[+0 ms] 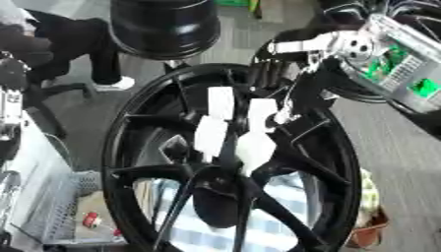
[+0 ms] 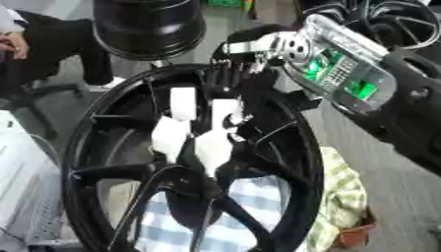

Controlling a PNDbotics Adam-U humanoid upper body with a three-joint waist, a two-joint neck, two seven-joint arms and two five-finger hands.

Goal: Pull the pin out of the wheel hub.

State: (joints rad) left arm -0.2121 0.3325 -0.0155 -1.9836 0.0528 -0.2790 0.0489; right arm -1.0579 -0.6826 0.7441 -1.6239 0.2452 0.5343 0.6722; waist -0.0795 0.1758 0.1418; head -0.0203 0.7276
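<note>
- One black wheel hub (image 1: 233, 162) stands upright, filling the middle of the view, its spokes running to a dark centre.
- No pin can be told apart; the robot hand hides the spot.
- Right robot hand (image 1: 237, 130) reaches in from the upper right, its white-tipped fingers (image 2: 211, 147) side by side at the spokes, just above the centre; whether they clamp anything cannot be told.
- Behind its wrist sits a silver forearm with green boards (image 2: 340, 74).
- Up and to the left of the robot hand stands another black wheel rim.
- Below it, blue checked cloth (image 2: 176, 226) shows through the spokes.
</note>
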